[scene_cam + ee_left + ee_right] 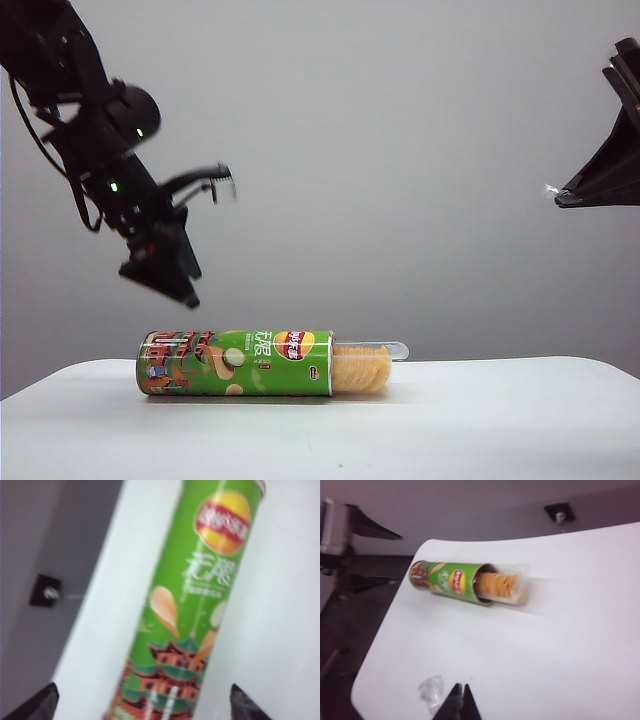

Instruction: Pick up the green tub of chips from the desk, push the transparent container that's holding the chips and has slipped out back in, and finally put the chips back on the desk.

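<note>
You are lining up the pickup: nothing is lifted yet, and the tray is sticking out.

The green tub of chips (235, 363) is lying on its side on the desk (480, 420), with the transparent container (375, 362) and its chips (360, 370) poking out of the open end that is facing the right arm's side. Your left gripper (187, 276) is hanging above the tub's closed end with its fingers spread wide, holding nothing; in its wrist view the tips (42, 705) are straddling the can. Your right gripper (460, 700) is sitting pinched closed and empty, high and well away from the tub. Next, I judge, you are needing to bring the left hand down squarely around the can's body, keeping clear of the protruding tray, before closing.
</note>
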`<state>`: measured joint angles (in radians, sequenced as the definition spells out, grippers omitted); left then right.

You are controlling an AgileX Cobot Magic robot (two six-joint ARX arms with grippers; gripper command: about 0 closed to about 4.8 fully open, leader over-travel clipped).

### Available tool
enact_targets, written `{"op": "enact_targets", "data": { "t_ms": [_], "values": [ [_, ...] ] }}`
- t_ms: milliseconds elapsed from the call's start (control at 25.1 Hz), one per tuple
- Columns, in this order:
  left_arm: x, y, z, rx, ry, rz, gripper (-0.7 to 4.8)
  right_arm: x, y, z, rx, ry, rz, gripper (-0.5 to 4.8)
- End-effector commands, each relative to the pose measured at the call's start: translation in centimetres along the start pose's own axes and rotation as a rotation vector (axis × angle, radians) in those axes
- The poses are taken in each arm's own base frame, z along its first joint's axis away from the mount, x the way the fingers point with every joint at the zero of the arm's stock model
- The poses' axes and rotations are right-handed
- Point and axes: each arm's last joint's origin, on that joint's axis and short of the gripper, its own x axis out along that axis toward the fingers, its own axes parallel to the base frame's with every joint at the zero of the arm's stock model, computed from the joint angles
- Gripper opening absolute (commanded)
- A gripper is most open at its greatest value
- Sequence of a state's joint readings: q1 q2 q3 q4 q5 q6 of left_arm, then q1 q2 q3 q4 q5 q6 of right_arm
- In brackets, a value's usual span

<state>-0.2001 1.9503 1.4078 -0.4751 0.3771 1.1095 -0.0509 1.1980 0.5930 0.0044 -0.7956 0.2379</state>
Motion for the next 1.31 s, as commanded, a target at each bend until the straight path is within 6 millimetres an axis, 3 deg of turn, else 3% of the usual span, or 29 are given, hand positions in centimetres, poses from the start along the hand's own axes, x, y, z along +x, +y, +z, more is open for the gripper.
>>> {"op": "enact_targets", "data": {
  "t_ms": [40,199,438,677,796,836,916,956,1155,1314],
  "values": [
    [1.8,-0.2,-0.8,0.016,0.076,-0.004,4.79,0.0,0.3,0.5,-0.027,-0.006,0.072,-0.05],
    [4.3,0.1,-2.2,0.067,0.2,-0.005,4.79,0.0,0.4,0.5,-0.028,-0.002,0.088,-0.05],
    [6.4,1.2,-1.9,0.081,0.155,-0.02,4.79,0.2,0.1,0.4,-0.023,0.0,0.08,-0.05],
    [9.1,0.4,-2.2,0.13,0.146,-0.063,4.79,1.3,-1.2,0.0,0.016,0.034,0.066,-0.05],
    [9.5,0.2,-2.4,0.13,0.142,-0.072,4.19,1.6,-1.4,0.0,0.013,0.028,0.066,-0.05],
    [9.5,0.2,-2.4,0.13,0.143,-0.071,3.76,1.6,-1.4,0.1,0.008,0.023,0.068,-0.06],
    [9.5,0.2,-2.4,0.137,0.153,-0.067,1.99,1.6,-1.4,0.2,0.003,0.016,0.069,-0.06],
    [9.5,0.2,-2.4,0.138,0.155,-0.064,1.74,1.6,-1.4,0.2,0.001,0.014,0.07,-0.06],
    [9.3,0.1,-1.5,0.153,0.146,-0.053,1.87,1.6,-1.4,0.2,0.001,0.012,0.07,-0.05],
    [7.4,-0.5,0.8,0.166,0.155,-0.081,2.21,1.6,-1.4,0.6,0.026,-0.022,0.046,-0.05]
  ]
}}
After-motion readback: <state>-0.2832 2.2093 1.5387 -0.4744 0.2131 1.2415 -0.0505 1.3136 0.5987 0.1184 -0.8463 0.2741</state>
